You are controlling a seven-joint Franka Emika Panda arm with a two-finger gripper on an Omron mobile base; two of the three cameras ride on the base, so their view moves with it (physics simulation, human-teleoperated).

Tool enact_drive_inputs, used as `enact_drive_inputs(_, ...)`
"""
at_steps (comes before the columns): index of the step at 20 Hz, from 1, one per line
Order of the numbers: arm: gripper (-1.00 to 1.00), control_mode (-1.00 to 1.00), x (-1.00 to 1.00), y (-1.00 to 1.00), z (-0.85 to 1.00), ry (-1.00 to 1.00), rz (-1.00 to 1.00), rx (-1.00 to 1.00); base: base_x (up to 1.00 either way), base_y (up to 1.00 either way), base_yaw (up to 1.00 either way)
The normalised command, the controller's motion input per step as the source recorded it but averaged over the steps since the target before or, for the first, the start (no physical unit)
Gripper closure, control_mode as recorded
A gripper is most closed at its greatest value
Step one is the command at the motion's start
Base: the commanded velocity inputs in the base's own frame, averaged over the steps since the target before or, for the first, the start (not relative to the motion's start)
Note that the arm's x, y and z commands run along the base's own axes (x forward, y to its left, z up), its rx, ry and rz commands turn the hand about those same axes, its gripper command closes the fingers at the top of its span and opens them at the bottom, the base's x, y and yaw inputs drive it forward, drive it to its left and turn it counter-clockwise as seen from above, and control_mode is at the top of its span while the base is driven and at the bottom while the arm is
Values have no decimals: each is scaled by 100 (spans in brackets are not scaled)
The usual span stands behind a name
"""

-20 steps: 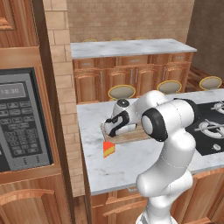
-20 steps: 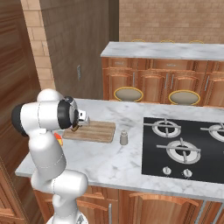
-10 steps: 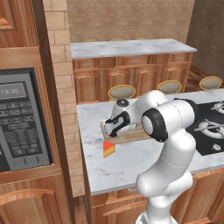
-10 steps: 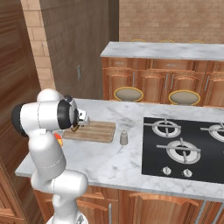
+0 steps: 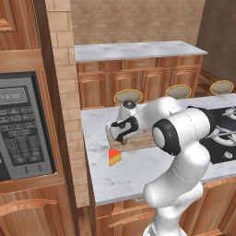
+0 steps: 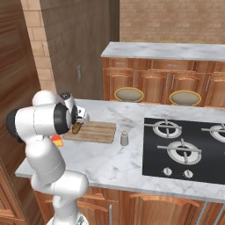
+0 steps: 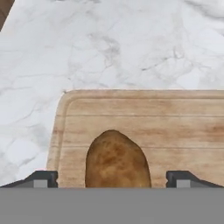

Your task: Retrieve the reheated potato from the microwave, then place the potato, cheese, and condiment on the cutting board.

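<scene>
Since a second ago my gripper [image 7: 112, 178] has opened wide around the potato [image 7: 116, 160] on the cutting board [image 7: 183, 127], so I lift straight up.

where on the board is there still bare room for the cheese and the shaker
The potato lies near one end of the cutting board, between the open gripper tips. The long stretch of board toward the condiment is bare. The condiment stands on the marble between board and stove. The cheese is off the board's front left corner, under the arm.
</scene>
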Motion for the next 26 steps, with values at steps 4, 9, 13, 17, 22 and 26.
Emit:
enact_drive_inputs(4, -100, -100, -33, 0, 24, -3, -3, 0, 0, 0, 0)
enact_drive_inputs(9, -100, -100, -41, 0, 24, 0, -4, 0, 0, 0, 0)
enact_drive_inputs(13, -100, -100, -38, 0, 27, 0, -8, 0, 0, 0, 0)
enact_drive_inputs(17, -100, -100, -35, 0, 34, 0, -13, 0, 0, 0, 0)
enact_drive_inputs(22, -100, -100, -38, 0, 26, 0, -15, 0, 0, 0, 0)
enact_drive_inputs(26, -100, -100, -37, 3, 19, 2, -15, 3, 0, 0, 0)
